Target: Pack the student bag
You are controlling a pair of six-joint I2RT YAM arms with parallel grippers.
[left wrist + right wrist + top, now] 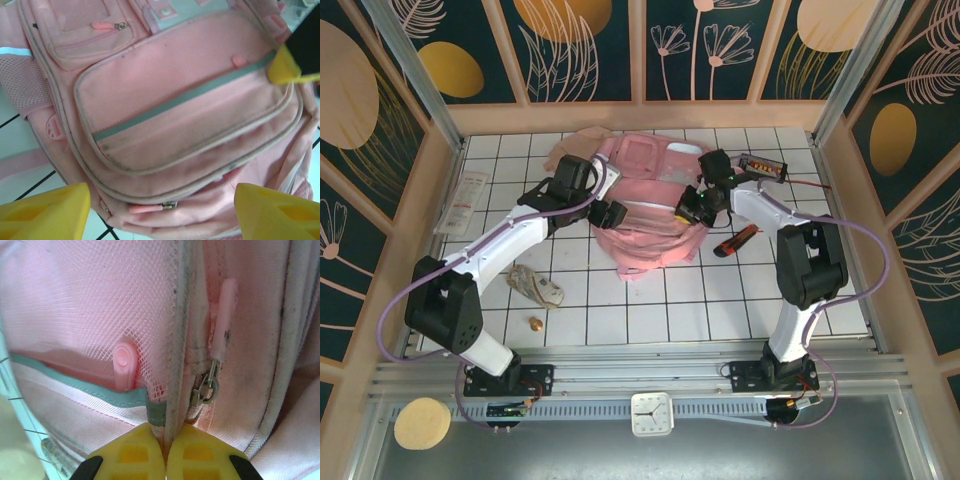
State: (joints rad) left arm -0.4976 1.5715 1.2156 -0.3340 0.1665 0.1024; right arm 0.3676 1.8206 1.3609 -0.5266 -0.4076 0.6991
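Observation:
The student bag (645, 215), a pale pink backpack, lies front-up in the middle of the tiled table. My right gripper (166, 434) is shut on its grey piped seam (181, 330), at the corner of the mesh front pocket (90, 305). A metal zip slider (205, 391) with a pink pull (223, 315) sits just right of the grip. In the top view the right gripper (694, 206) is at the bag's right side. My left gripper (161, 202) stands open over the bag's lower edge, its yellow fingers (45, 214) wide either side of a pink zipper pull (150, 208). Seen from above, the left gripper (611, 213) is at the bag's left side.
A red and black tool (735, 241) lies right of the bag and a dark case (761, 165) behind it. A clear packet (466, 200) rests at the far left. A crumpled bundle (536, 287) and a small brown piece (535, 323) lie front left. Beige cloth (578, 146) sits behind the bag.

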